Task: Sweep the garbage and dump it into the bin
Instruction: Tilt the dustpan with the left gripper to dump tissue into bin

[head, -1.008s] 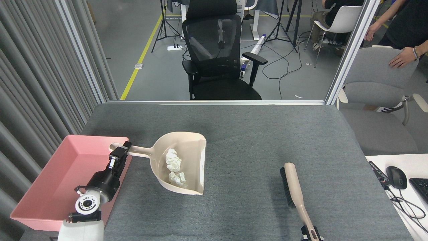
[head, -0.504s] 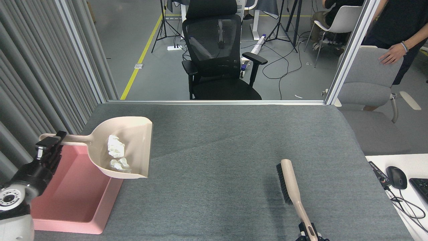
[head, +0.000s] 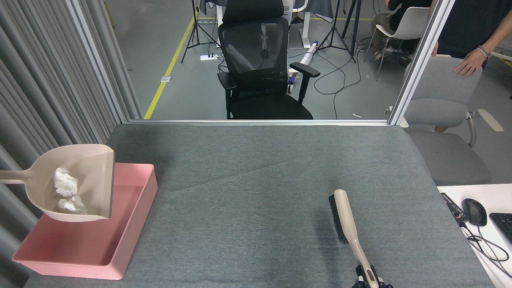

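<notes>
the beige plastic dustpan [head: 76, 182] carries two crumpled white tissue wads [head: 66, 192] over the shallow pink plastic bin [head: 136, 208] at eight o'clock, ready for tipping; left gripper out of view, right gripper holding the beige brush [head: 346, 218].

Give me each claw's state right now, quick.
Left claw: out of frame; only the dustpan handle runs off the left edge.
Right claw: barely visible at the brush handle; closed on it.

You see the beige dustpan [head: 80, 184] held above the pink bin [head: 132, 224] at the grey table's [head: 260, 180] left edge, two garbage wads [head: 66, 190] lying in it, while the brush [head: 346, 224] stands tilted at the right, its handle end clamped in the right gripper [head: 370, 280].
</notes>
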Action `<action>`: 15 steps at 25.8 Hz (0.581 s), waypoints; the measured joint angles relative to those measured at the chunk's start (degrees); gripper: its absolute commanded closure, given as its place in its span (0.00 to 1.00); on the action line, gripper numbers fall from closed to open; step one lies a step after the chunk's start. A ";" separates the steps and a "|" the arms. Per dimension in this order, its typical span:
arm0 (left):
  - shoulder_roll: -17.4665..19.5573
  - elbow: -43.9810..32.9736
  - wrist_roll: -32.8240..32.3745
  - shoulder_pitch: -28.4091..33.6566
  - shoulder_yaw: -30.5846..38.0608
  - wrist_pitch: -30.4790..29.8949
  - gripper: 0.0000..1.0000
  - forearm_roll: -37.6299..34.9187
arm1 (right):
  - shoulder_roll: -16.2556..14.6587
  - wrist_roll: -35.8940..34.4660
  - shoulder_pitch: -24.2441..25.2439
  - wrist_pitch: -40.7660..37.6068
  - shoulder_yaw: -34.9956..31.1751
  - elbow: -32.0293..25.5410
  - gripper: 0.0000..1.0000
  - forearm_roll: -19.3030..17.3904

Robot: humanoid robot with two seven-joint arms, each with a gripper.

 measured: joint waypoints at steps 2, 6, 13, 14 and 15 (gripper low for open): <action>0.99 3.56 0.23 -1.15 -0.03 -2.72 1.00 -1.10 | 0.00 -0.35 0.09 -0.02 0.05 -0.02 0.86 0.01; 1.66 9.46 1.10 -3.97 -0.07 -7.68 1.00 -7.42 | 0.01 -0.65 0.15 -0.02 0.08 -0.10 0.86 0.02; 1.54 11.81 8.34 -7.74 -0.08 -11.64 1.00 -19.04 | 0.29 -0.85 0.34 -0.98 0.07 -0.55 0.86 0.02; 1.54 11.83 8.84 -8.15 -0.07 -11.84 1.00 -20.60 | 0.33 -0.85 0.39 -1.27 0.01 -0.59 0.86 0.02; 1.54 11.78 9.34 -8.48 -0.06 -12.00 1.00 -22.10 | 0.38 -0.87 0.47 -1.45 -0.06 -0.62 0.86 0.02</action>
